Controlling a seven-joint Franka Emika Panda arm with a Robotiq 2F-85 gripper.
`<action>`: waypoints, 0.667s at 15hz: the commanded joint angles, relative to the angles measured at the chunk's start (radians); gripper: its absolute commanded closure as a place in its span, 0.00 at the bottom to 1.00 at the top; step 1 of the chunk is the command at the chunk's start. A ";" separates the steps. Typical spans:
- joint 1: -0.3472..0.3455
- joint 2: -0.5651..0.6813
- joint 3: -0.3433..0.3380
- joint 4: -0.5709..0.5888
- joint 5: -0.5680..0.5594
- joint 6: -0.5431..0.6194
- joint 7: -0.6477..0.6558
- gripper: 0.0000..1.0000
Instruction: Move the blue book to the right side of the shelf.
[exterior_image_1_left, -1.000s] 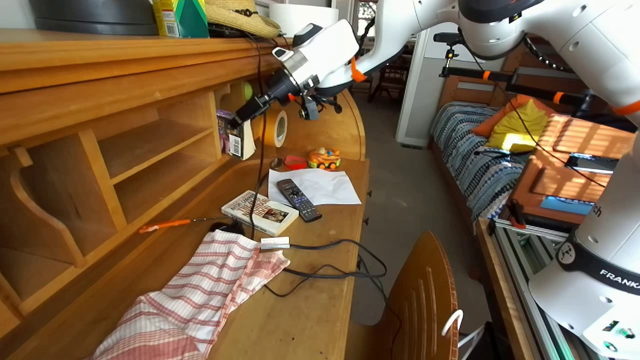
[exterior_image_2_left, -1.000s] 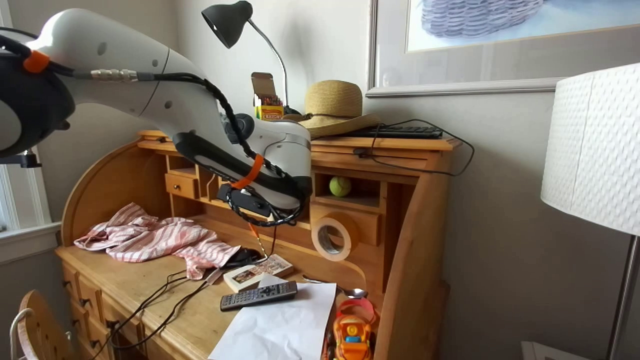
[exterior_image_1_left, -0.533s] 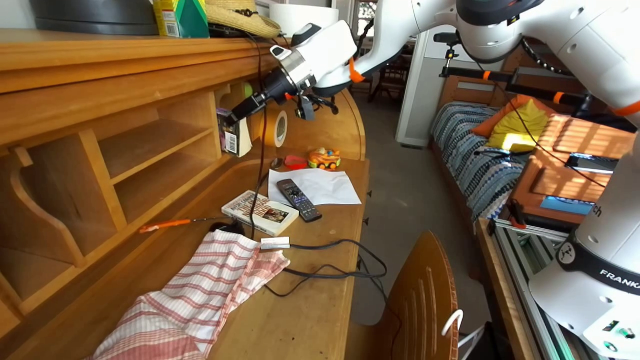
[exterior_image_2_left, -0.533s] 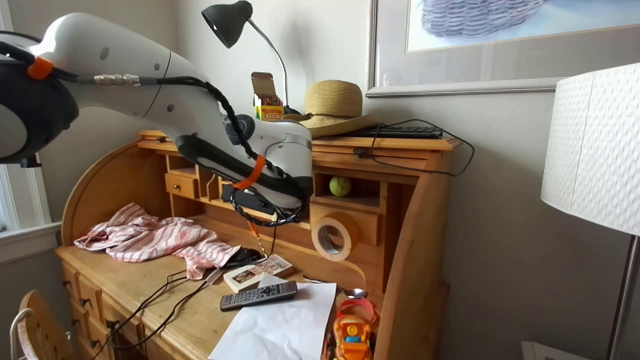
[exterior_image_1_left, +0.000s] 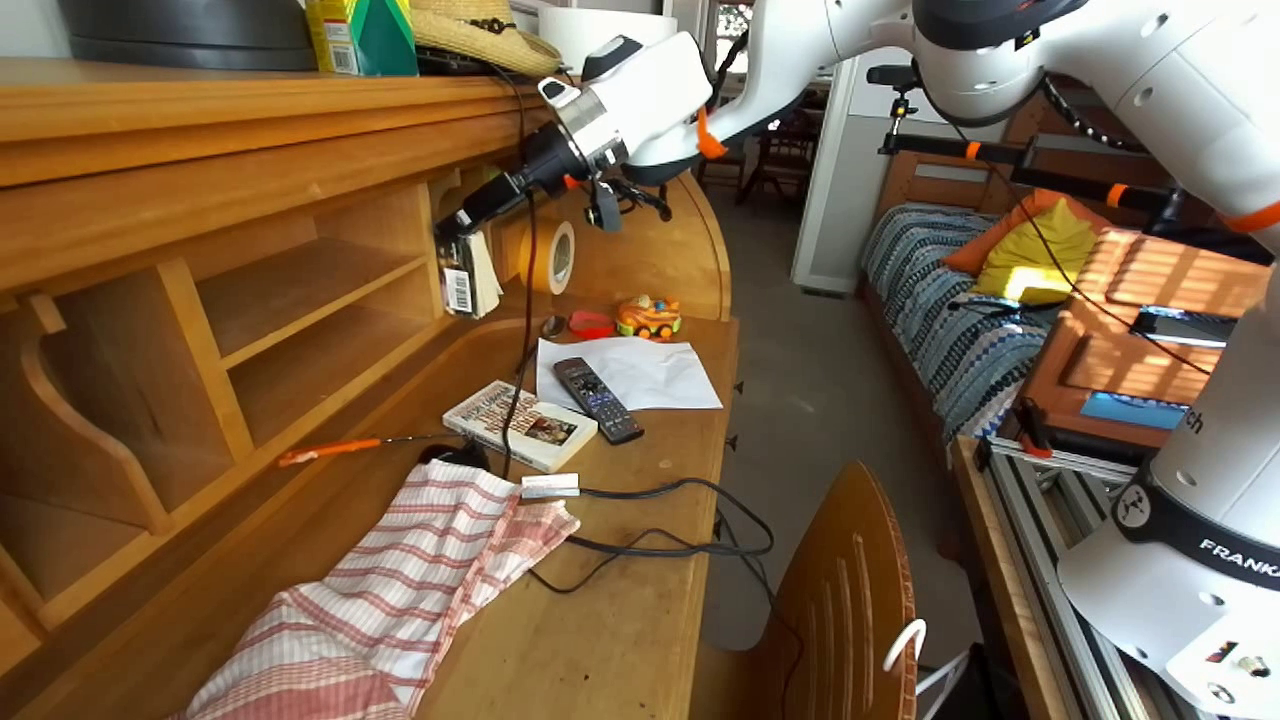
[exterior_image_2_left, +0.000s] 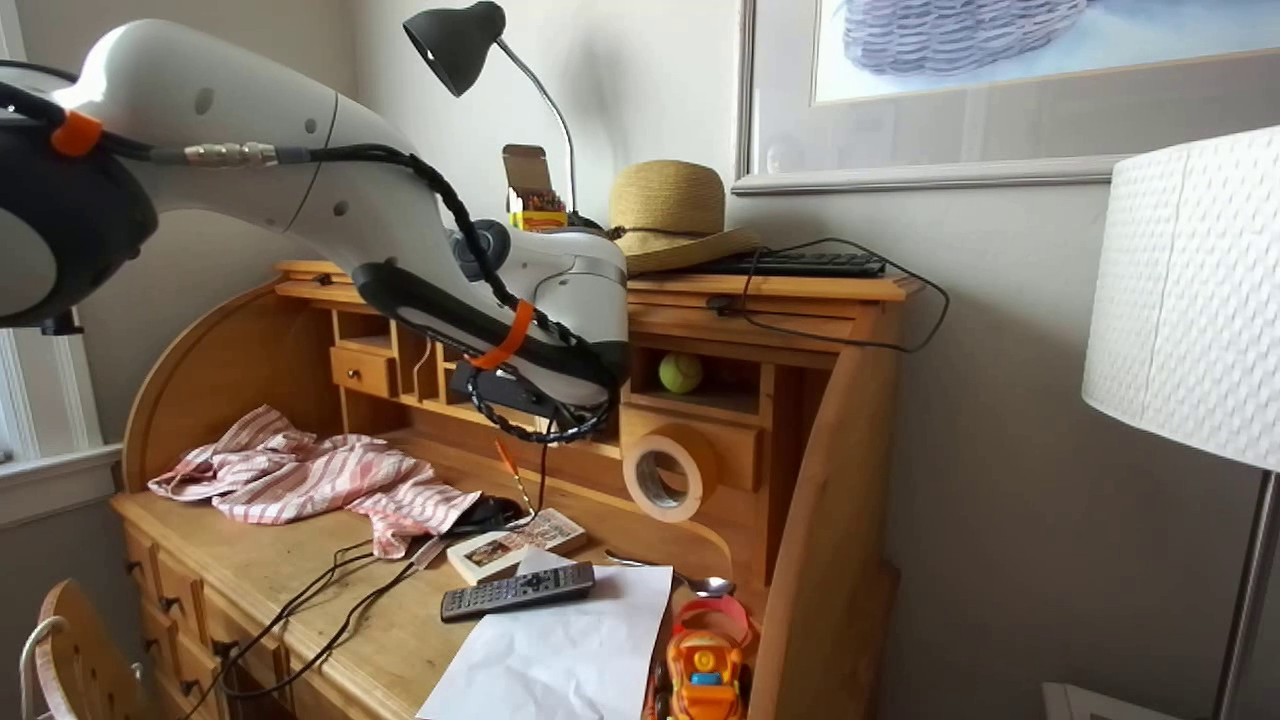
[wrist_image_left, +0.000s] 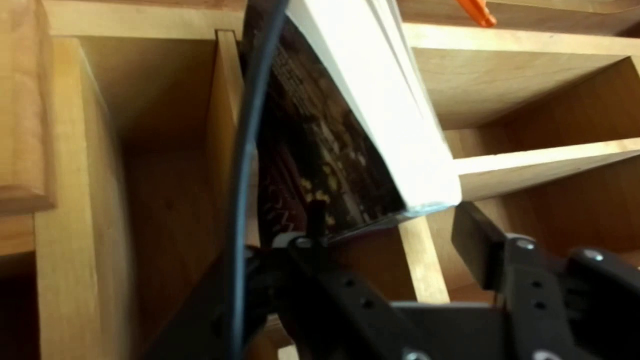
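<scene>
Under hand (wrist_image_left: 394, 230), book (wrist_image_left: 355, 120) sticks tilted out of shelf (exterior_image_1_left: 310, 275); fingers (wrist_image_left: 474, 245) well apart, no grip visible, guessing that's to let go of it.

Gripper (wrist_image_left: 391, 225) slanted downward, jaws apart

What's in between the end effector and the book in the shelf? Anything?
Nothing I can see is between the book and the end effector: its open fingers are right by the book's top. In the wrist view, a dark cable hangs in front of both, so it might snag.
</scene>
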 joint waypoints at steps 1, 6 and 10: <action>0.003 -0.012 0.003 0.033 0.000 -0.009 0.011 0.01; 0.005 0.047 -0.028 -0.013 0.001 -0.023 0.041 0.00; 0.001 0.115 -0.055 -0.080 0.001 0.009 0.093 0.00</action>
